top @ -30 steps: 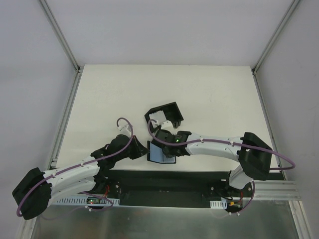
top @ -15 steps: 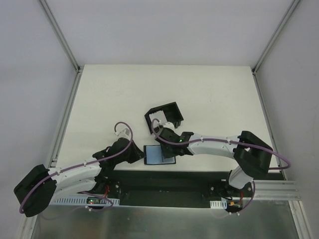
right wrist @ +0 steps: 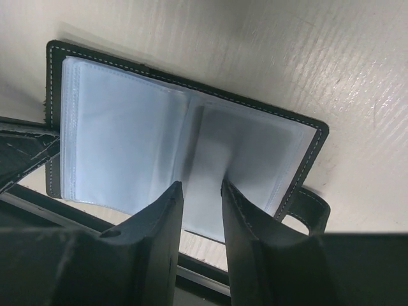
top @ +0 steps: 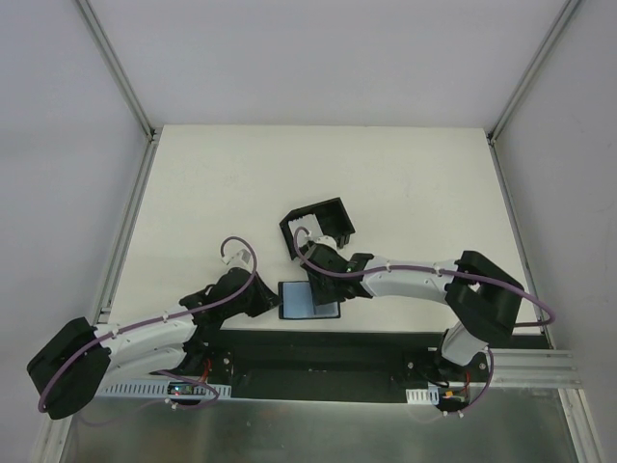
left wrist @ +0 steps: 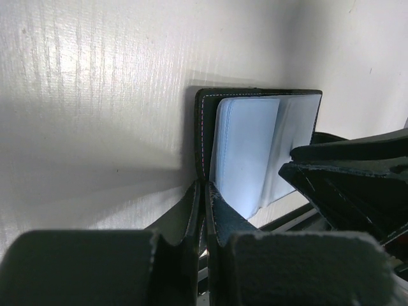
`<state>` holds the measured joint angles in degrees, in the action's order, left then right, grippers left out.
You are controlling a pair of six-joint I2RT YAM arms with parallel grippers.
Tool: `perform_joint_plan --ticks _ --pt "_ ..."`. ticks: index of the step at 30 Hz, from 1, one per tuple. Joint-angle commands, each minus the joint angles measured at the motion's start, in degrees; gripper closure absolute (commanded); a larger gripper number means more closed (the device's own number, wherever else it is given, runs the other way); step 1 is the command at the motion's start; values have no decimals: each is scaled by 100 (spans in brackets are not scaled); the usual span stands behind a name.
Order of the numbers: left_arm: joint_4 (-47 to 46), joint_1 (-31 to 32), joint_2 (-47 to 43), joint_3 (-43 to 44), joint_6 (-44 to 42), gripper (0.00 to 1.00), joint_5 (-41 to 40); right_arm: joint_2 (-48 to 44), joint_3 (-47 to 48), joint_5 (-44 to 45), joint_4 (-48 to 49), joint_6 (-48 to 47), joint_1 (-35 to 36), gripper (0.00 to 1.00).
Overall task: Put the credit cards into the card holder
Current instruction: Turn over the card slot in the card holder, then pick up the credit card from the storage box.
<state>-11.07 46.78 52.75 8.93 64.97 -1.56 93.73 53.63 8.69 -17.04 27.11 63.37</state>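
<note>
The card holder [top: 308,300] lies spread open and flat on the pale table [top: 415,183], directly beneath the right pincer [right wrist: 201,191] and just beyond the tips of the left pincer [left wrist: 204,191]. The left pincer is clenched at the holder's edge; whether it pinches the cover cannot be told. The right pincer is released, its jaws slightly apart over the inner pages and gripping nothing. The task appears to be at an early stage. The holder is opened, but no card shows in it. What seem to be the credit cards [top: 305,229], a whitish sliver, sit in the black open-topped box [top: 333,214] just beyond the right pincer. Fetching and inserting them remains. The holder is a thin black stitched cover, oblong, with a strap tab [right wrist: 311,210] at one side. Its glossy, limp, translucent sleeves [right wrist: 121,134] would likely buckle under pressure.
</note>
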Motion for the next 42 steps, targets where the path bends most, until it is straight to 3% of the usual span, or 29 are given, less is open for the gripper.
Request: perform_joint_plan --ticks 1,10,23,25,28,34,42 --pt "184 -20 -151 -102 -160 100 -213 49 -28 11 -151 -30 -115 66" --pt "202 -11 244 -49 252 100 -371 -671 499 -262 52 -759 -343 58" --pt "53 -161 499 -49 736 100 -582 -1209 1070 -1007 -115 -1067 -1353 27" --pt "-87 -178 534 -145 885 100 -582 -1077 1429 -695 -535 -1042 -1450 22" --pt "-386 -214 622 -277 1070 100 -547 -927 1887 -325 -985 -1304 -1486 22" --pt "-554 -231 842 -207 1123 100 -477 -928 1922 220 -686 -1876 -1617 21" --pt "-546 -231 710 -216 991 100 -494 -409 2301 -807 -546 -1850 -2276 24"
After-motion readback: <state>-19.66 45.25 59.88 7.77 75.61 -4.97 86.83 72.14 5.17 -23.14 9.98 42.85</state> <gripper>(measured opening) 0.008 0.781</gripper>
